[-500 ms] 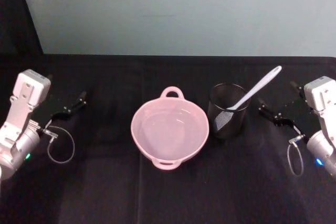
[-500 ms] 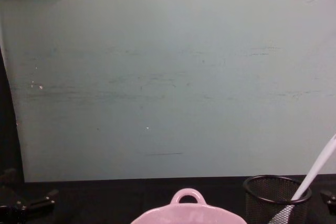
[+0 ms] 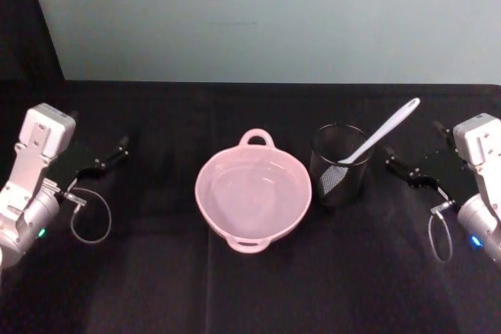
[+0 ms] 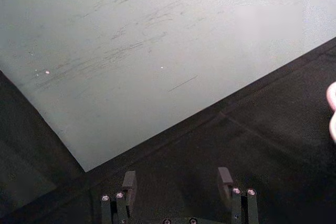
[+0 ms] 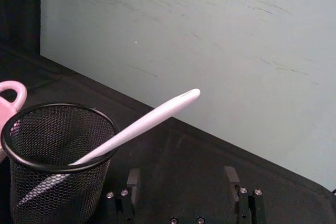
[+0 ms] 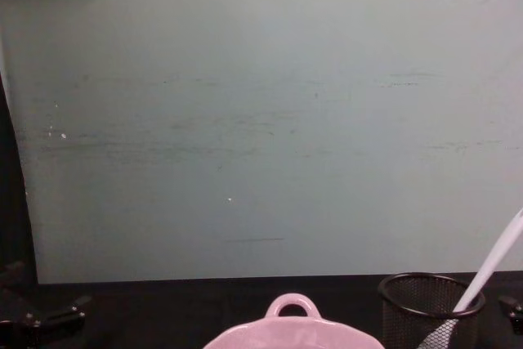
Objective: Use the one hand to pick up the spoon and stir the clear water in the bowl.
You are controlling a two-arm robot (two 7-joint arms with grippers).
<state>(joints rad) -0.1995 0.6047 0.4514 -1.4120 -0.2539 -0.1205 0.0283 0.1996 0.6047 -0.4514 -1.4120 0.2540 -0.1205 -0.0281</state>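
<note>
1. Two grippers are on the table, and the spoon [image 3: 381, 134] favours one of them. The right gripper [image 3: 411, 144] hovers low over the black tablecloth [image 3: 156, 271] just to the right of the black mesh cup [image 3: 348, 185]. The left gripper [image 3: 99, 132] sits parked well away, on the far side of the bowl [image 3: 202, 193].
2. Fingers first: in the right wrist view the right gripper [image 5: 182, 178] has its two fingers spread wide with nothing between them. The left wrist view shows the same for the left gripper [image 4: 176, 178], released and empty.
3. The spoon stands in the mesh cup, scoop end down inside the mesh. Its long handle leans out over the rim, up and toward the robot's right.
4. This is the relation that counts: the handle's free end tilts toward the right gripper's side and rises above the cup's rim. The right arm looks like the one to reach.
5. The pink bowl sits centre table, just left of the cup and close beside it. A faint line of clear water shows inside it.
6. My read is that the grasp hasn't begun. Any approach must meet a slanted handle, so the fingers should close across it above the rim.
</note>
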